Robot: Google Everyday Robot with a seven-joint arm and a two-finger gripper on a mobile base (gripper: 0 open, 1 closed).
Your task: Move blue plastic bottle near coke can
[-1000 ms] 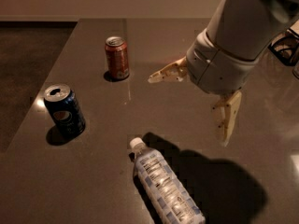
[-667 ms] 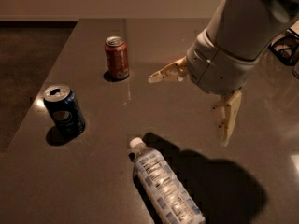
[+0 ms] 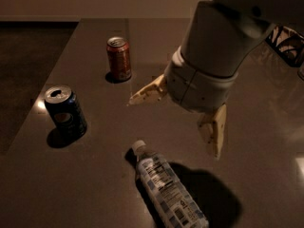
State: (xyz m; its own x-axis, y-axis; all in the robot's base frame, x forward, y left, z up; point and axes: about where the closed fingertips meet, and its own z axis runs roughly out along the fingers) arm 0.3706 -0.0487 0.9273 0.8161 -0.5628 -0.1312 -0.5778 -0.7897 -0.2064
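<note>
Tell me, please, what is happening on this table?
One robot arm is at work. Its gripper hovers above the table, jaws wide open, holding nothing. The blue plastic bottle lies on its side near the front, not yet grasped. The coke can stands upright further back, well apart from it.

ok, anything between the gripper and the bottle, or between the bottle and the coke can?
Nothing visible. The open gripper hangs over bare table just behind the lying blue plastic bottle. From bottle to coke can the table is bare too; the Pepsi can stands left of that line.
</note>
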